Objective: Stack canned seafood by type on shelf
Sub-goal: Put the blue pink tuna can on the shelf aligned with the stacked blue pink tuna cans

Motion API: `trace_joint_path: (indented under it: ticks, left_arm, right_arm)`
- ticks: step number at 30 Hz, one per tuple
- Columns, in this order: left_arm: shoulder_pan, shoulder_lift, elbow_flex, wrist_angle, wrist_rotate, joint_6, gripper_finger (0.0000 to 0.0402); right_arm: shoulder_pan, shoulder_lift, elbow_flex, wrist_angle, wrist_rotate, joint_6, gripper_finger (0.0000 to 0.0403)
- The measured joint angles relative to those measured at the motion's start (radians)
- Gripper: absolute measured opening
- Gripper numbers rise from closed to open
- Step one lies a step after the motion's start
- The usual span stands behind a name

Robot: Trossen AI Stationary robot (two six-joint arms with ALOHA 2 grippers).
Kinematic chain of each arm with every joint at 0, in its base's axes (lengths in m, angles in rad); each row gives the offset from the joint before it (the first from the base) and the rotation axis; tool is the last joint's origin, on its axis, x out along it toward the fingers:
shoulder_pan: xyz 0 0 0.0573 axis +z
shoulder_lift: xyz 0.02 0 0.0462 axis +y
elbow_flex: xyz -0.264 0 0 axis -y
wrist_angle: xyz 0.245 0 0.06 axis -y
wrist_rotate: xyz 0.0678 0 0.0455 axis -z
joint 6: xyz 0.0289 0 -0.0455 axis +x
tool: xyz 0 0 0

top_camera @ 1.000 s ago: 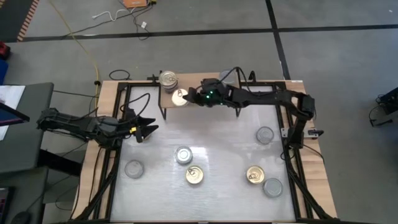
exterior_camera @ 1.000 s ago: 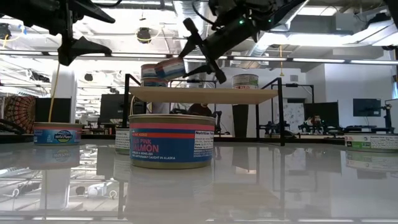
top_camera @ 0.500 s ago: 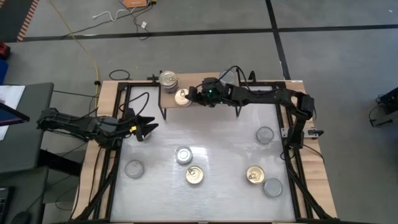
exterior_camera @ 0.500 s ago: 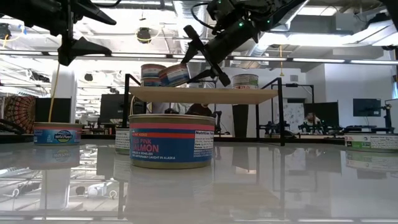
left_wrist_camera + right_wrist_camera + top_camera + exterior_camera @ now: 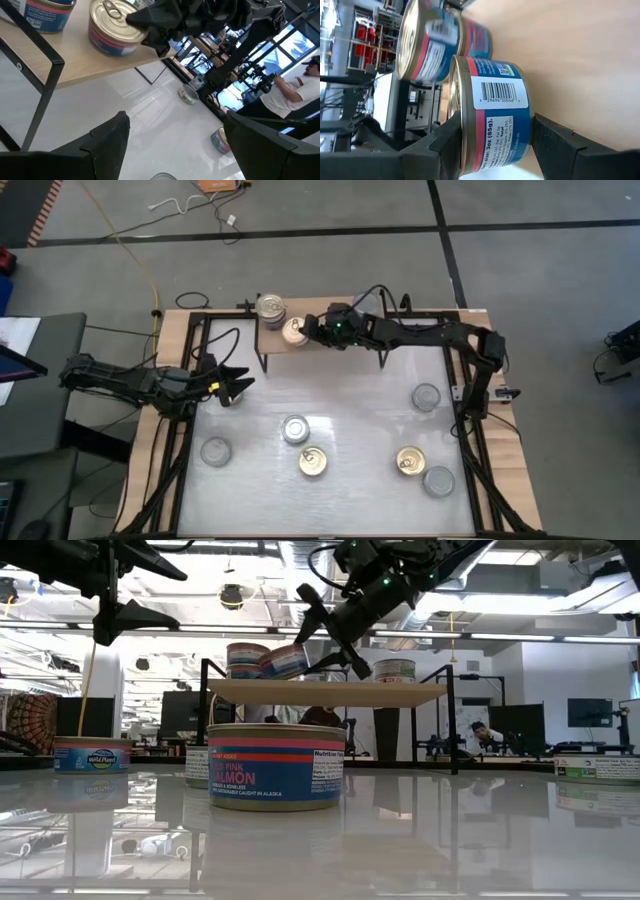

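The shelf [image 5: 330, 348] is a light-wood board on black legs at the table's far edge. Two tins are stacked on its left end [image 5: 270, 308]. Right beside the stack, my right gripper [image 5: 303, 330] is shut on a gold-lidded tin [image 5: 292, 330], blue and red with a barcode [image 5: 495, 120]. Its own fingers [image 5: 555, 140] frame the tin in the right wrist view. In the low view the tin [image 5: 285, 660] tilts just over the board [image 5: 330, 692]. My left gripper [image 5: 238, 387] hangs open over the table's left edge, holding nothing. My right gripper pinches the tin across its height, one finger on the gold lid near its rim [image 5: 456, 100] and the other at the base [image 5: 526, 117]. The fingers come from the table's right, slanting slightly down. The tin tilts, its left edge low; whether it touches the board I cannot tell.
Several more tins lie spread on the white tabletop, among them silver-lidded ones [image 5: 295, 429] [image 5: 426, 396] and gold-lidded ones [image 5: 313, 462] [image 5: 410, 460]. A pink salmon tin [image 5: 276, 766] stands close to the low camera. Black frame rails [image 5: 185, 430] run along the table's sides.
My right gripper has carried the tilted tin a little toward the far edge and down, closer to the shelf board.
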Motion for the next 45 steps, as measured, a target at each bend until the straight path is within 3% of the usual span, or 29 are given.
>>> trace_joint_path:
  ticks: [18, 31, 45]
  left_arm:
    - [0.000, 0.000, 0.000, -0.002, -0.006, 0.006, 0.0309]
    - [0.000, 0.000, 0.000, -0.002, -0.005, 0.006, 0.0309]
    - [0.000, 0.000, 0.000, -0.013, -0.004, 0.003, 0.0309]
  right_arm:
    - [-0.009, 0.000, 0.000, 0.000, 0.000, -0.019, 0.0232]
    - [-0.009, 0.000, 0.000, 0.001, -0.036, -0.041, 0.0298]
    - [-0.012, -0.020, 0.000, -0.042, -0.114, -0.171, 0.0303]
